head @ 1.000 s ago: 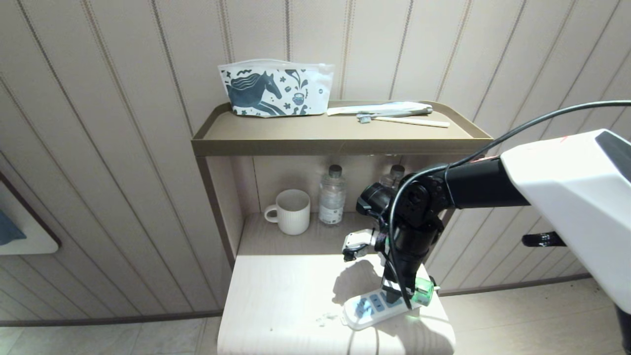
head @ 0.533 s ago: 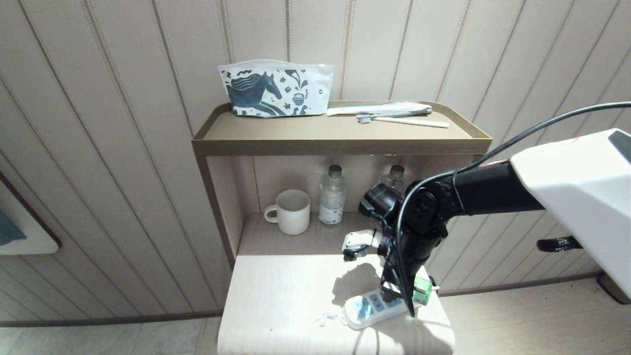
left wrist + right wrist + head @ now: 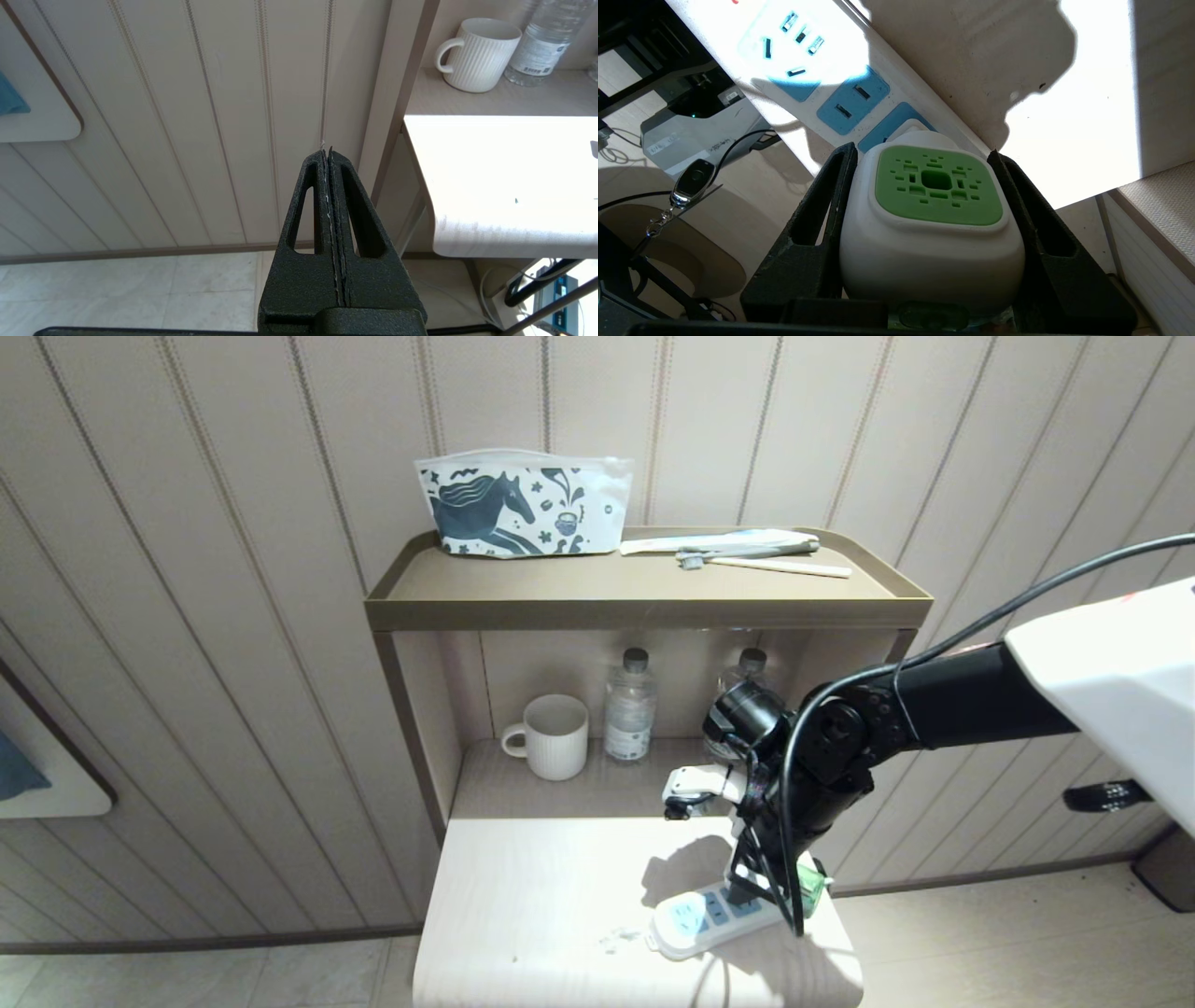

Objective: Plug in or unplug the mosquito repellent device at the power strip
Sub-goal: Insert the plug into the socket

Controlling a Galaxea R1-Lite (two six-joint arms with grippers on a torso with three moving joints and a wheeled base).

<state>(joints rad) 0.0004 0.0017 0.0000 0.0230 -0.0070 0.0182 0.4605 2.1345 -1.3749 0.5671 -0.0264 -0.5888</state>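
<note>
Right gripper (image 3: 924,233) fingers clamp the mosquito repellent device (image 3: 931,219) at the power strip (image 3: 714,917), bench's 5 o'clock; an angled pull could drag the strip off.

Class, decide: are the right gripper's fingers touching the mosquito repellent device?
Touching. The right wrist view shows both black fingers pressed flat against the white sides of the mosquito repellent device, no gap on either side.

We count one mug (image 3: 553,735), two water bottles (image 3: 629,707), one printed pouch (image 3: 523,506), one toothbrush (image 3: 761,561), one power strip (image 3: 702,919), one green-and-white repellent device (image 3: 931,219), one key fob (image 3: 693,179), and two grippers (image 3: 924,158).
</note>
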